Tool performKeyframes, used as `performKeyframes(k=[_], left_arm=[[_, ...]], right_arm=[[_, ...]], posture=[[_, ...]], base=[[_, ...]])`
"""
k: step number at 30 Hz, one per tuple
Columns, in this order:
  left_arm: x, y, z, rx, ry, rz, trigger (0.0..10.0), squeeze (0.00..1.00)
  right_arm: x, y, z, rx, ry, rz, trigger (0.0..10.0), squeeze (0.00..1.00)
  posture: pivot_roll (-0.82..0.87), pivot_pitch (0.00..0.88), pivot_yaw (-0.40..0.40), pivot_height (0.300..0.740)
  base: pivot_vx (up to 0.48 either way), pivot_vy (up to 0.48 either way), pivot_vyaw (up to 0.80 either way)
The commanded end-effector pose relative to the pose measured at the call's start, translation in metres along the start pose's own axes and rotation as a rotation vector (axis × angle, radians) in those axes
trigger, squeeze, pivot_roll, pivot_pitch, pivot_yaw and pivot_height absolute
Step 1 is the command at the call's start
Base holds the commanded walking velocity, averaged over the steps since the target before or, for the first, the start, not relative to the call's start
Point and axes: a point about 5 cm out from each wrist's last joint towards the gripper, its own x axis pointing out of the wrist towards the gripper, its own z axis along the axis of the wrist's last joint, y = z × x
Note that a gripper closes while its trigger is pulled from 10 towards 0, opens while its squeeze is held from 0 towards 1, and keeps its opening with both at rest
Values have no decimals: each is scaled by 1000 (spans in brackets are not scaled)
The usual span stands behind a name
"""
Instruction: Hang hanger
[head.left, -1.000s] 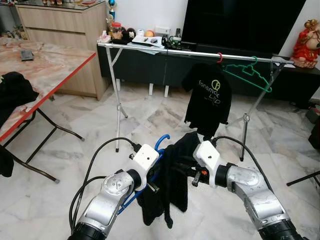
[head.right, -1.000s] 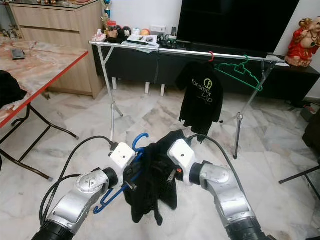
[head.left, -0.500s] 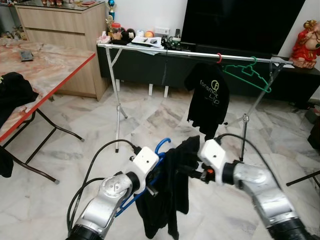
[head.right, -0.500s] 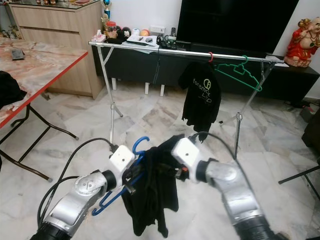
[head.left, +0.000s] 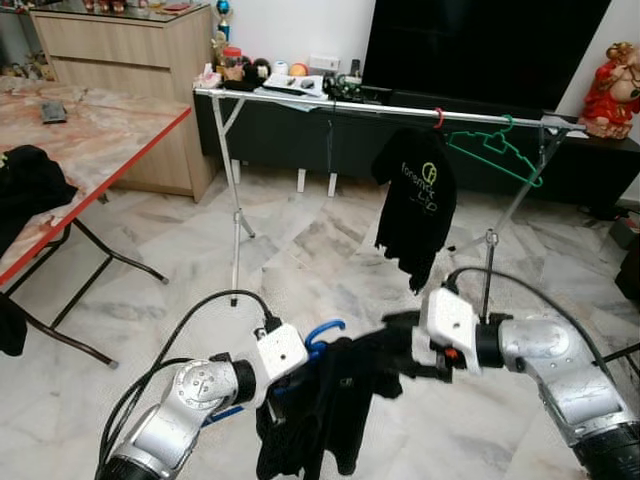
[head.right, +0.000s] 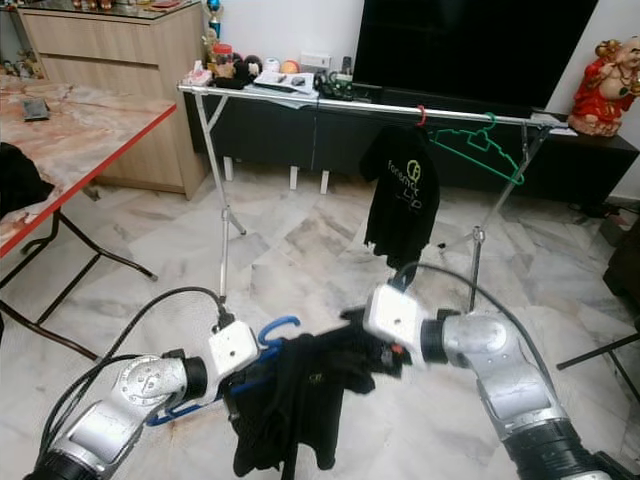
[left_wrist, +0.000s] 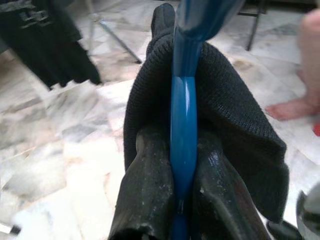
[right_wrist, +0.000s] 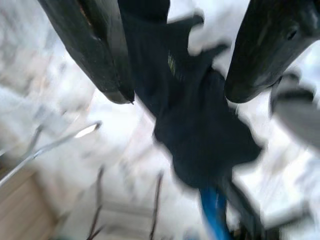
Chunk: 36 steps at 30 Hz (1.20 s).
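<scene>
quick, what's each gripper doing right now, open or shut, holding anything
Left gripper: shut on the blue hanger that carries the black garment.
Right gripper: open, fingers spread, holding nothing, beside the garment.

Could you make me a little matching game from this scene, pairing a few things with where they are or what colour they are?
Things:
1. blue hanger
2. green hanger
3. black T-shirt with a logo
4. red figurine

Descriptions:
A. hangs empty on the clothes rail
B. stands on the dark cabinet at far right
C. clamped between the left gripper's fingers, with a black garment draped on it
D. hangs on the rail from a red hook

Pairs: 1-C, 2-A, 3-D, 4-B
</scene>
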Motion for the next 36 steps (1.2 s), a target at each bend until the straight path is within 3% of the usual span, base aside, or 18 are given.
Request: performKeyframes(k=[1, 13, 26, 36], left_arm=[[2, -6, 16, 53, -74, -52, 10000, 0], [-5, -10, 18, 56, -62, -150, 10000, 0], [-6, -10, 23, 68, -58, -203, 10000, 0], [-1, -11, 31, 82, -79, -222, 10000, 0]], right_arm=[[0, -3, 5, -28, 3, 38, 10000, 0], [13, -13, 6, -31, -15, 74, 10000, 0], [21, -2, -6, 7, -13, 221, 10000, 0], [30, 1, -13, 20, 9, 241, 10000, 0]], posture=[[-11, 0, -85, 740], [3, 0, -79, 740], [9, 0, -73, 740], [17, 0, -74, 740]], base=[[0, 0, 0], [0, 0, 0], [0, 0, 0], [0, 0, 0]])
